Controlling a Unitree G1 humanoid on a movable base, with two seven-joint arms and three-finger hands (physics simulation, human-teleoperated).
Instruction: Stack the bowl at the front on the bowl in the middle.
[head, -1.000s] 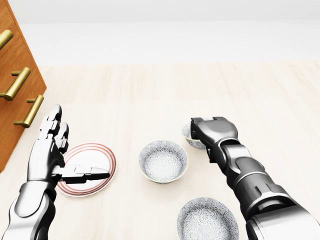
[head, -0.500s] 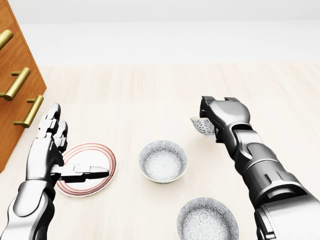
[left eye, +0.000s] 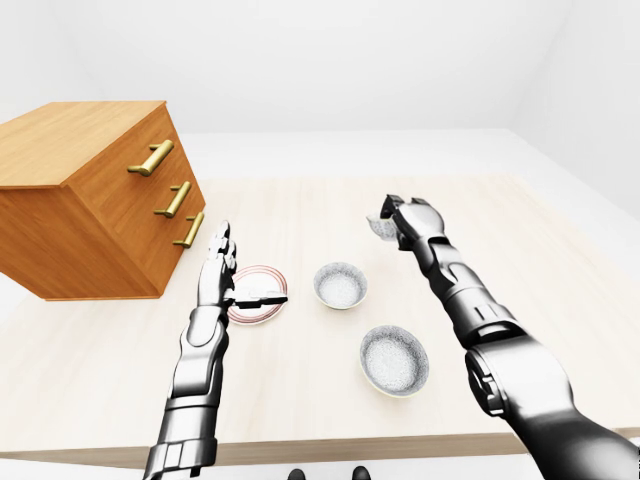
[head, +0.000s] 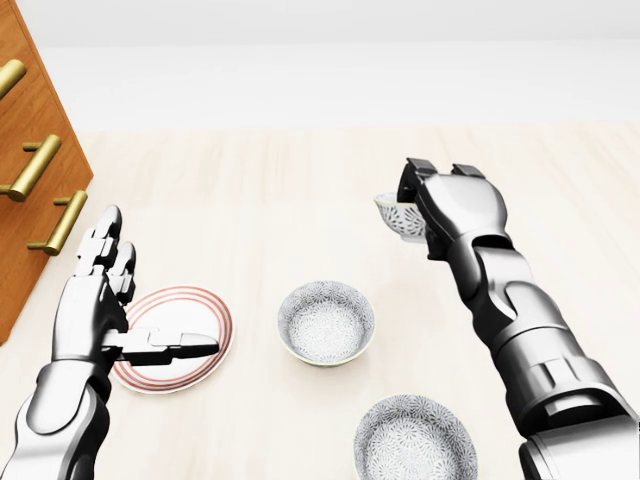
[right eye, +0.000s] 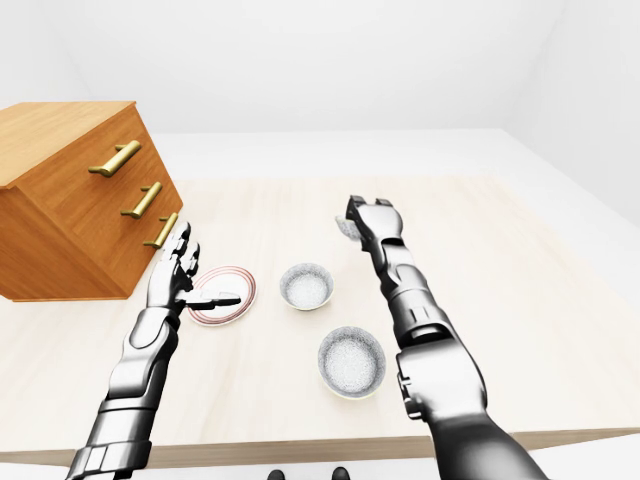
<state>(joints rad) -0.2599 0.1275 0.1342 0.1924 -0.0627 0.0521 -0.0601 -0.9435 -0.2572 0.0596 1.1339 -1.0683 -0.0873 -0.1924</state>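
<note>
My right hand (head: 418, 212) is shut on a small patterned bowl (head: 397, 218), held tilted above the table at the upper right of the head view. The middle bowl (head: 326, 322), white with a grey speckled inside, stands on the table below and to the left of it. A larger bowl (head: 415, 441) of the same pattern sits at the bottom edge. My left hand (head: 138, 308) hovers open and flat over a red-ringed plate (head: 205, 316), holding nothing.
A wooden chest of drawers (left eye: 95, 195) with brass handles stands on the table at the left. The pale wooden table (left eye: 560, 270) stretches to the right of my right arm, and its near edge (left eye: 330, 445) runs along the bottom of the left-eye view.
My right hand has lifted the small bowl off the table, moving up and slightly right in the head view. The left hand and the other bowls have stayed put.
</note>
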